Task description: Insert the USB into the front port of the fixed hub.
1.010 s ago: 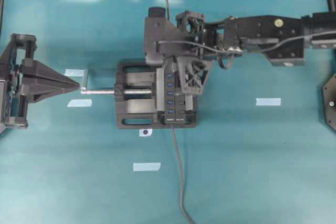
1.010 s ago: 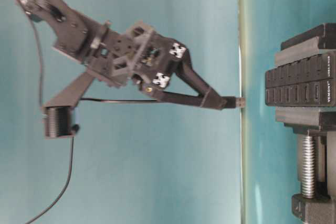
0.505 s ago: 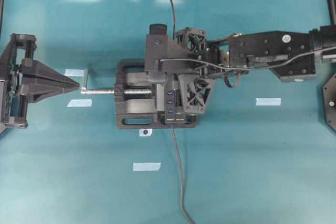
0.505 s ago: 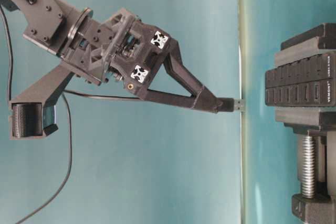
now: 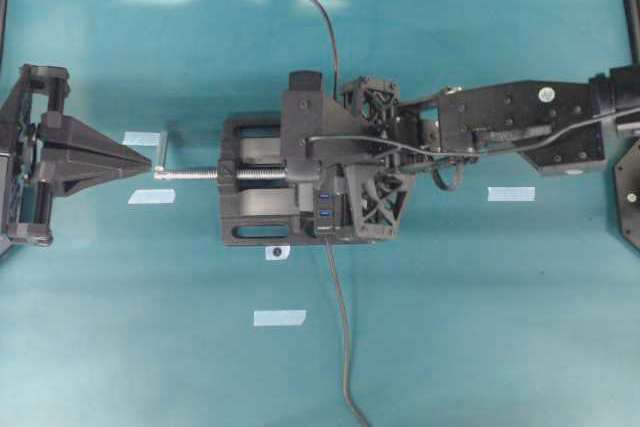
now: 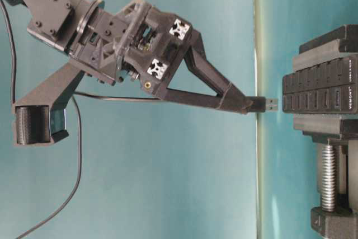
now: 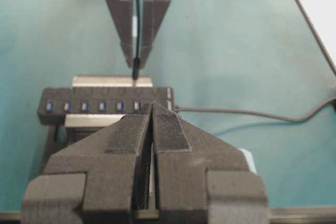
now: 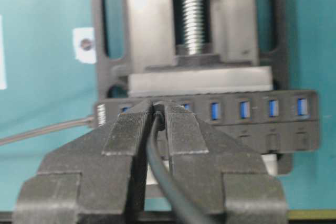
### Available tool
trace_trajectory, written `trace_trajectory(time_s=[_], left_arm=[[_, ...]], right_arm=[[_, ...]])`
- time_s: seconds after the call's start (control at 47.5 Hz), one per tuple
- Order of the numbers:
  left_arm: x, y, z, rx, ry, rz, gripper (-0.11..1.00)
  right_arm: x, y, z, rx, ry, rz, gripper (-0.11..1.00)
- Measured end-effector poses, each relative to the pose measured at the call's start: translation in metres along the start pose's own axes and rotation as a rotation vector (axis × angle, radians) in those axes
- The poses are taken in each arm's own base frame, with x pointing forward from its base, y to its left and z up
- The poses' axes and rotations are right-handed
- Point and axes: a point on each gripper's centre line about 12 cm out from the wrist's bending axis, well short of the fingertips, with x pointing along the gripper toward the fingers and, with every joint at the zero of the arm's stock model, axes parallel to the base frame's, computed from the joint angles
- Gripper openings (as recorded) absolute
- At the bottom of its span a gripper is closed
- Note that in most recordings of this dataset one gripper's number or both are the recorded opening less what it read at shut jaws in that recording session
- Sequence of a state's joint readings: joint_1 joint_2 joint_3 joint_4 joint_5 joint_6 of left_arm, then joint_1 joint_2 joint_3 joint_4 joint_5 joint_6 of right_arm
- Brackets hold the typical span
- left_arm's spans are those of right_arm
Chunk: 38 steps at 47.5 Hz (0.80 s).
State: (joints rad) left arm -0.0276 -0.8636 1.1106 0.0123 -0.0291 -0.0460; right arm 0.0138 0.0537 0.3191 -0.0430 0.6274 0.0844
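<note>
In the overhead view the right tool (image 5: 345,202) is covering most of the fixed hub (image 5: 326,215), leaving only the ports at its near end showing; the black vise (image 5: 250,209) is clamping the hub on the teal surface (image 5: 480,327); tape strips (image 5: 279,318) are lying about; the right tool is pinching the USB (image 6: 267,104), whose metal tip is pointing at the hub, just short of it; the left tool (image 5: 140,159), pressed together, is holding nothing, resting by the silver screw handle (image 5: 165,152).

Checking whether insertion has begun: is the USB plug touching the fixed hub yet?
Apart. The table-level view shows teal background between the USB tip, held by the right gripper, and the fixed hub.
</note>
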Motion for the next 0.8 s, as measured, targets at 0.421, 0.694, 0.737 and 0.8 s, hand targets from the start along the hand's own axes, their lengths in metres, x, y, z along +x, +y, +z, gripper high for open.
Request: trace_trajectory(time_s=[0.421,0.694,0.737,0.8], left_arm=[[0.000,0.000,-0.001,0.000,0.002,0.000,0.00],[0.000,0.000,-0.001,0.000,0.002,0.000,0.00],[0.000,0.000,-0.001,0.000,0.002,0.000,0.00],[0.000,0.000,0.000,0.000,0.000,0.000,0.00]], right_arm=[[0.010,0.009,-0.004,-0.010,0.002,0.017,0.08],[0.019,0.010,-0.008,0.003,0.016,0.018,0.08],[0.020,0.010,-0.009,0.003,0.019,0.018,0.08],[0.021,0.011,-0.009,0.002,0.021,0.018,0.08]])
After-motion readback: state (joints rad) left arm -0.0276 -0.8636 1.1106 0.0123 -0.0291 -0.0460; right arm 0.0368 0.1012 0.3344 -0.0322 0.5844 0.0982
